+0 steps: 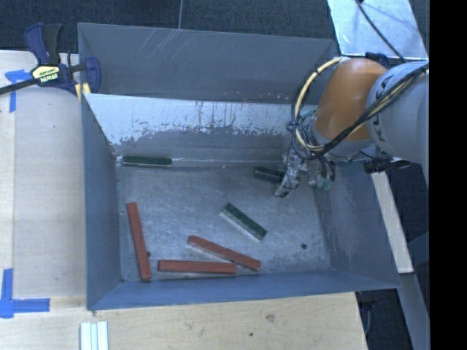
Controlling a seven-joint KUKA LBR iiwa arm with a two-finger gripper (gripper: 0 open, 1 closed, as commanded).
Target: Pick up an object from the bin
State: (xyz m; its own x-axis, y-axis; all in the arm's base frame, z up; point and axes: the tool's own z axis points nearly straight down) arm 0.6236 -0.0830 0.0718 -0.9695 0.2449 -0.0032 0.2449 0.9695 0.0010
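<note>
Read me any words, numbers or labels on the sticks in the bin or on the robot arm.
No text can be read.
Red-brown sticks: plain, no lettering seen.
Dark green sticks: plain, no lettering seen.
Orange cover on the arm: no marking seen.
Bin's back wall: scratches only, no text.
</note>
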